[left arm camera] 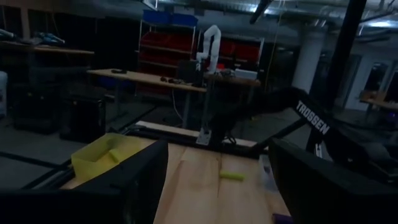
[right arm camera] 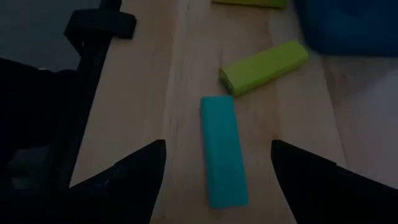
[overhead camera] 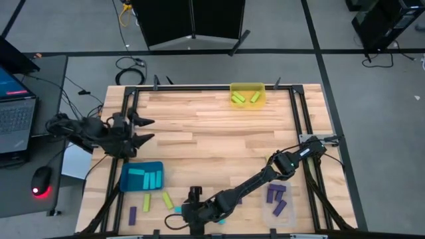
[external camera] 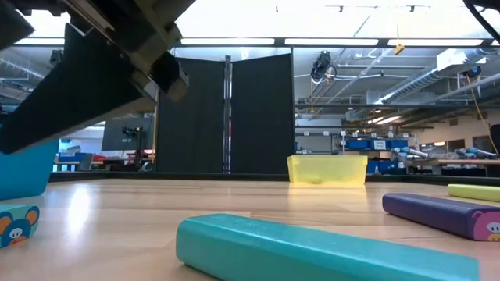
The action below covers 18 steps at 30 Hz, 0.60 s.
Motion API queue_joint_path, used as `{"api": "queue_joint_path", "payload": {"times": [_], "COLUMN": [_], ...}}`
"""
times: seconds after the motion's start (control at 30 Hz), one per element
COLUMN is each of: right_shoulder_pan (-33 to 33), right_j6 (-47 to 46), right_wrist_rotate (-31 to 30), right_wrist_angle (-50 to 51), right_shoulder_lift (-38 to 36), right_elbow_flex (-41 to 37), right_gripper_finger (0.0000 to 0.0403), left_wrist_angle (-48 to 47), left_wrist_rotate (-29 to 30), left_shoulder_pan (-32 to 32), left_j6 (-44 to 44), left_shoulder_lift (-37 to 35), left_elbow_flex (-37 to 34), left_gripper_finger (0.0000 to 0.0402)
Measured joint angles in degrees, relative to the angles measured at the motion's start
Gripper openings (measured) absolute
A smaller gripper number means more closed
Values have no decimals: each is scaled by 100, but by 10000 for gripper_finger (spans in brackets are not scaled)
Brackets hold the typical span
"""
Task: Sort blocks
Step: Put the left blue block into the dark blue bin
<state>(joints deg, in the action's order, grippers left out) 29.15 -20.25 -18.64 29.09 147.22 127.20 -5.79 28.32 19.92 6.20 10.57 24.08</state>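
Right gripper [right arm camera: 217, 165] hovered wide open, holding nothing, directly over cyan block [right arm camera: 222, 151] just beside teal bin [overhead camera: 141, 176]. Left gripper [overhead camera: 145, 130] waited open, empty, above that bin's far side.

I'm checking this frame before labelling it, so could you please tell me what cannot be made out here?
- High view: the right gripper hides the cyan block it hovers over; only a sliver shows.
- High view: the count of purple blocks in the clear bin is too small to tell.
- Low view: the teal bin is cut off by the edge and a dark arm.
- Left wrist view: the yellow bin contents are too dim.
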Motion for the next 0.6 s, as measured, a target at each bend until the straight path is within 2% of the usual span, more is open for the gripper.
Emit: {"api": "queue_joint_path", "payload": {"times": [0.23, 0.6], "right_shoulder_pan": [-40, -90], "right_j6": [71, 22], "right_wrist_rotate": [-85, 66], "right_wrist_angle": [-110, -187], "right_shoulder_lift": [-5, 63], "right_elbow_flex": [-11, -11], "right_gripper_finger": [302, 302], "left_wrist_angle": [-160, -198], "left_wrist_rotate": [-10, -11], "left_shoulder_pan": [0, 0], "left_j6": [-87, -131], "left_shoulder_lift": [-279, -282], "left_elbow_flex": [2, 2], "left_gripper_finger": [284, 284]}}
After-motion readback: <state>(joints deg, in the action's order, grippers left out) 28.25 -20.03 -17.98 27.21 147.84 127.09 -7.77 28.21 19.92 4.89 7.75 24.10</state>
